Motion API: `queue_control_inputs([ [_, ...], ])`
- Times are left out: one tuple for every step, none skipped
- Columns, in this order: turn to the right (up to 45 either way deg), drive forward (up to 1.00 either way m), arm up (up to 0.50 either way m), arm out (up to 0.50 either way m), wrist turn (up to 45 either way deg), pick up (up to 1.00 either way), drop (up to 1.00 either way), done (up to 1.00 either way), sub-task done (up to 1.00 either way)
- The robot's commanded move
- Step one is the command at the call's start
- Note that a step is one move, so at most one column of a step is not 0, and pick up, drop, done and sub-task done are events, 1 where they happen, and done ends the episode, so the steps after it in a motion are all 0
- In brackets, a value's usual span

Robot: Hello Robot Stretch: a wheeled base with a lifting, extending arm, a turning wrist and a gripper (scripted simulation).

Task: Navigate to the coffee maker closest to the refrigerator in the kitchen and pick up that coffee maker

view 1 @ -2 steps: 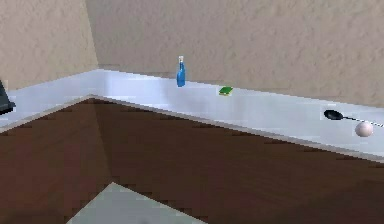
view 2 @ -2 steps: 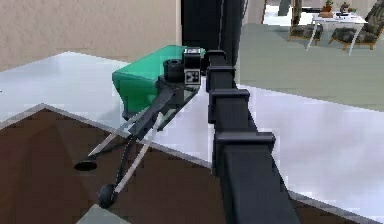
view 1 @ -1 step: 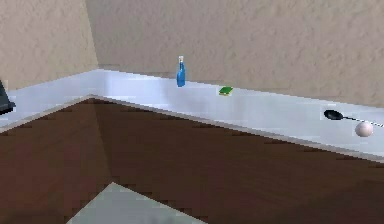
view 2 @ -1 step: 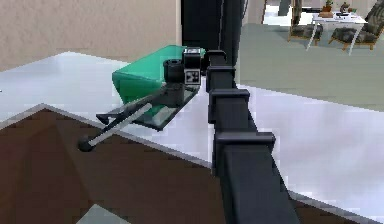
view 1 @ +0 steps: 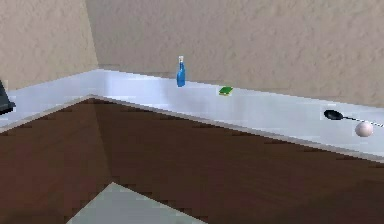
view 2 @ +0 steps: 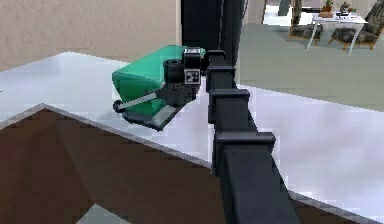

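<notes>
Arm (view 2: 235, 120) extends across the white countertop (view 2: 60, 80), evidently to bring the gripper (view 2: 128, 108) to the green appliance (view 2: 145, 72), judged to be the coffee maker, which stands on that countertop. Finger spacing cannot be told, nor whether anything is held.

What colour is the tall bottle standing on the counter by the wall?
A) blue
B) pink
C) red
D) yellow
A: the bottle standing upright on the pale counter in the forward view is blue with a lighter top.
</notes>
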Motion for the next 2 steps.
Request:
queue_control_inputs([
  [0.0, 0.00, 0.00, 0.00, 21.0, 0.00, 0.00, 0.00, 0.00],
  [0.0, 0.00, 0.00, 0.00, 0.0, 1.00, 0.00, 0.00, 0.00],
])
